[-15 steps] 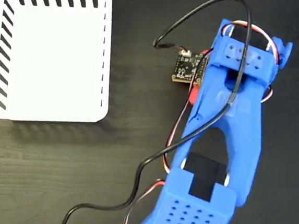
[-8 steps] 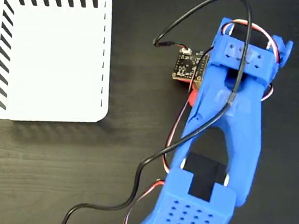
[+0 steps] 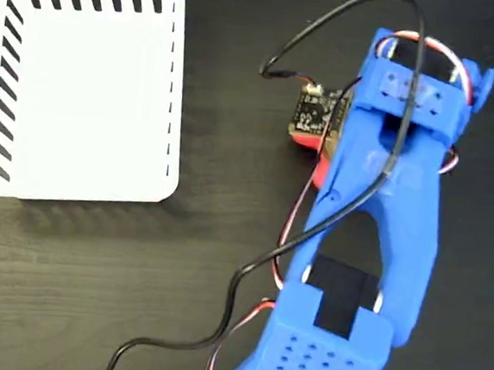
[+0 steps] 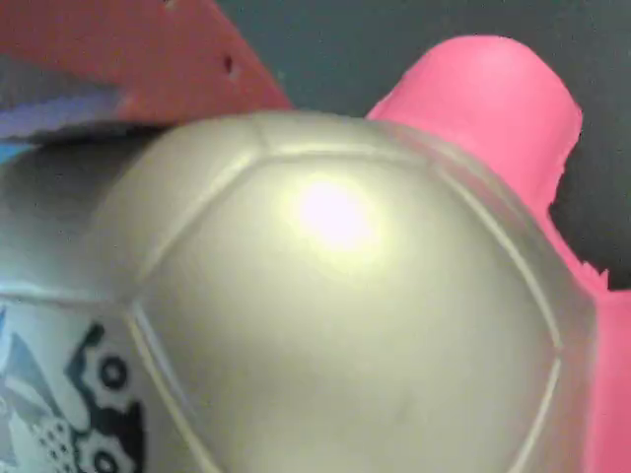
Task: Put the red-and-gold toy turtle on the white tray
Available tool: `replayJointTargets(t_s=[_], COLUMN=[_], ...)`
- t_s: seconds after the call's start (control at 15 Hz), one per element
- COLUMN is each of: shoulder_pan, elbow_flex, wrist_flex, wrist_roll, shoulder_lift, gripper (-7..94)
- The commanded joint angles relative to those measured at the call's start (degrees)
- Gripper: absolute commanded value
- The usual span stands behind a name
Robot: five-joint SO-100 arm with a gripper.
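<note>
Blue arm (image 3: 371, 248) stretched low over the red-and-gold toy turtle (image 4: 335, 325).

Bare dark table (image 3: 225, 235) separates arm (image 3: 374, 213) from white tray (image 3: 83, 84).

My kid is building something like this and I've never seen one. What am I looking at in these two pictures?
The overhead picture comes from a fixed camera looking straight down on a dark table. The big blue thing is a small robot arm with loose wires and a little circuit board. At upper left lies a white tray, with nothing on it. A sliver of red beside the arm is a toy turtle, mostly hidden under it. The close-up comes from a camera on the arm's wrist: it is filled by the turtle's shiny shell. Whether the hand grips it cannot be told.
</note>
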State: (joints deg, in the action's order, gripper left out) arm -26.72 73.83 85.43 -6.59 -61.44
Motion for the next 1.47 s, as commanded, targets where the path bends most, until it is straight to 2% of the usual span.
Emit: replayJointTargets(t_s=[0.0, 0.13, 0.6, 0.73, 0.93, 1.2, 1.4], shoulder_pan=[0.62, 1.58, 7.21, 13.54, 24.08, 35.95, 41.75], elbow_flex=[-10.99, -15.82, -9.14, -7.21, -7.38, -8.09, -10.02], wrist_flex=[7.82, 10.99, 10.63, 9.67, 9.40, 3.34, 0.62], wrist_roll=[1.14, 1.85, 3.16, 3.08, 6.77, 7.29, 12.48], shoulder_lift=[-11.51, -13.45, -24.79, -24.87, -24.08, -21.53, -17.05], gripper=[0, 0, 0, 0, 0, 0, 0])
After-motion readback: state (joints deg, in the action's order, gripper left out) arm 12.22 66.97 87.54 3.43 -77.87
